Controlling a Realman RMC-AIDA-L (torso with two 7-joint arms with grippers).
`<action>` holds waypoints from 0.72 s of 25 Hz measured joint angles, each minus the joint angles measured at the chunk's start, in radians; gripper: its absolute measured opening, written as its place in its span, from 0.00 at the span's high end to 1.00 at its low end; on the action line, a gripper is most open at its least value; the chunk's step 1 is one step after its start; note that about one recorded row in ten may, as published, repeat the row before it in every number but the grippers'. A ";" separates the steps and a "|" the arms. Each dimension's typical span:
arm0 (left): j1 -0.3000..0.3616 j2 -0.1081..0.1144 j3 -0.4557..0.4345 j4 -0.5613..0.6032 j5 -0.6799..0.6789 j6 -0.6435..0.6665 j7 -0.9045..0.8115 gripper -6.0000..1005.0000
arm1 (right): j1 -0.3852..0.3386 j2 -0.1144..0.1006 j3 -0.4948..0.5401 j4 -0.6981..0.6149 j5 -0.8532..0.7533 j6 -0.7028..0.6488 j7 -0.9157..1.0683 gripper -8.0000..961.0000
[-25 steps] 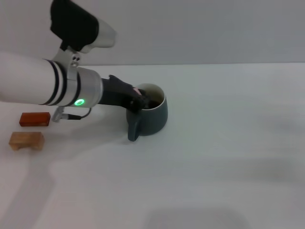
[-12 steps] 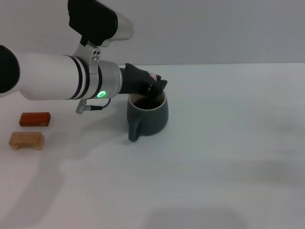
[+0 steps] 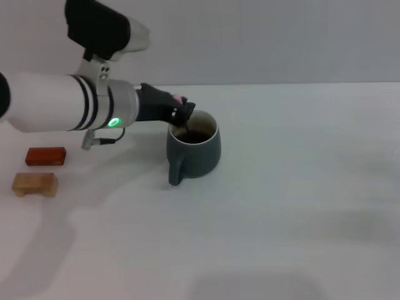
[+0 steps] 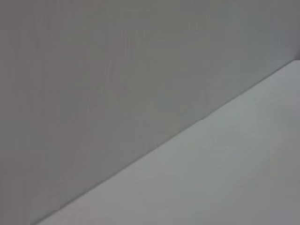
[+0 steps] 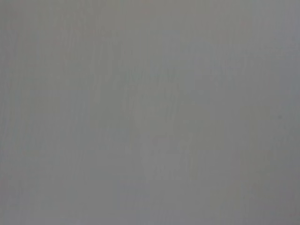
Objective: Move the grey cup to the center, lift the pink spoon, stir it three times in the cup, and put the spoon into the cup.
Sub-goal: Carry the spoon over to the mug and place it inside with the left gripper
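Grey cup (image 3: 195, 153) sits upright on the white counter (image 3: 300, 206), a bit left of the middle of the head view, with its thick handle (image 3: 175, 172) pointing toward the near-left and dark liquid showing inside the pale rim. Left end effector (image 3: 182, 114) reaches in from the left on a fat white arm with a green light on it, and its black tip hangs right over the cup's far-left rim. It's clamped on the pink spoon (image 3: 178, 100): only a bit of pale pink handle peeks out above the black fingers (image 3: 169, 111), and a thin dark line runs from the tip down into the liquid, looks like the lower part of the spoon, but it's too small to say for sure. Over on the far left side of the counter, well apart from the cup, there's a red-brown block (image 3: 45, 155) and just nearer than it a tan wooden block (image 3: 35, 184), close together, can't tell if they touch. Right end effector isn't visible in any view. Left wrist view only catches bare counter meeting a grey wall (image 4: 117, 79), and the right wrist view is just plain grey.
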 joint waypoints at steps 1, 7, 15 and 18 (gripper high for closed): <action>0.006 0.000 -0.004 -0.010 0.000 -0.015 0.000 0.84 | 0.002 0.000 0.000 0.000 0.000 0.000 0.000 0.97; 0.033 0.000 -0.011 -0.068 0.028 -0.095 -0.006 0.84 | 0.007 0.000 0.000 0.005 0.000 0.004 0.000 0.97; 0.063 -0.004 -0.007 -0.106 0.030 -0.124 -0.008 0.83 | 0.008 -0.001 0.000 0.008 0.000 0.005 0.000 0.97; 0.062 -0.004 -0.009 -0.101 0.030 -0.121 -0.008 0.83 | 0.008 -0.002 0.000 0.009 0.000 0.005 0.000 0.97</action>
